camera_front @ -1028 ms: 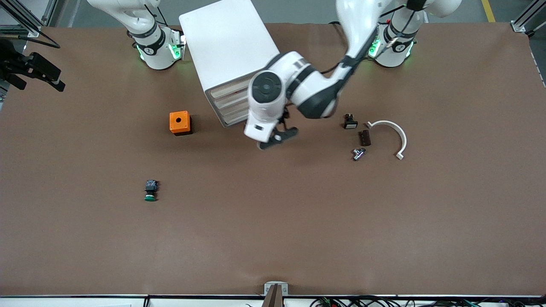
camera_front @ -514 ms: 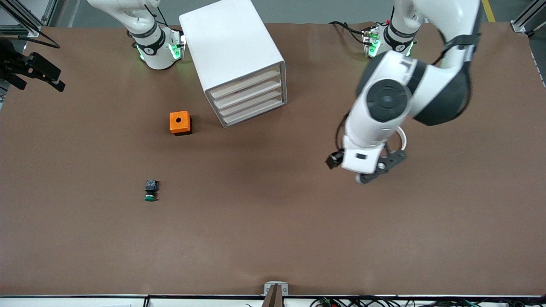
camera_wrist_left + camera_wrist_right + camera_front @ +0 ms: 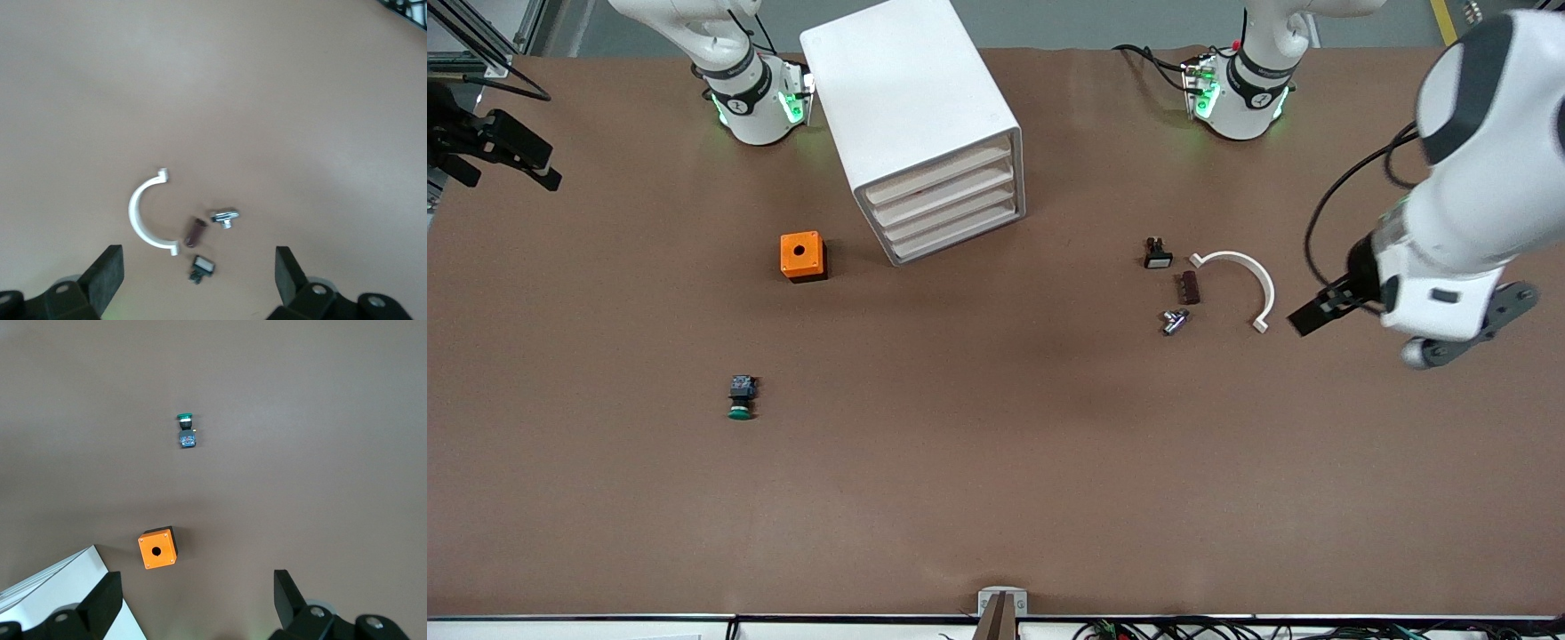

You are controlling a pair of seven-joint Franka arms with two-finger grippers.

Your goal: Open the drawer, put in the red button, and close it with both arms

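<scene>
**Front view:** The glossy white left arm (image 3: 1476,178) had swung clear to the frame's edge at its own end of the brown tabletop (image 3: 996,498). The left gripper (image 3: 1312,316) hung over bare surface just beside the white curved plastic clip (image 3: 1249,271). A second earlier it was low in front of the white four-drawer cabinet (image 3: 916,116). Half a second earlier it was over the small parts near that clip. All four drawer fronts sat flush. The small red button with its round red cap showed nowhere. It was probably shut inside the cabinet, with the task all but done and the arm pulling away. The right gripper (image 3: 534,160) waited at the left edge at the right arm's end, unmoved across all three frames. The orange plastic box with a round hole (image 3: 801,255) and the green-capped button (image 3: 740,397) had not shifted either.

**Left wrist view:** The left jaws stood spread and empty. Below lay the clip, a dark brown block (image 3: 195,231), a small silver metal fitting (image 3: 225,217) and a black part with a white face (image 3: 202,267).

**Right wrist view:** The right jaws also stood spread, holding nothing, high over the orange box, the green-capped button and a corner of the cabinet.
</scene>
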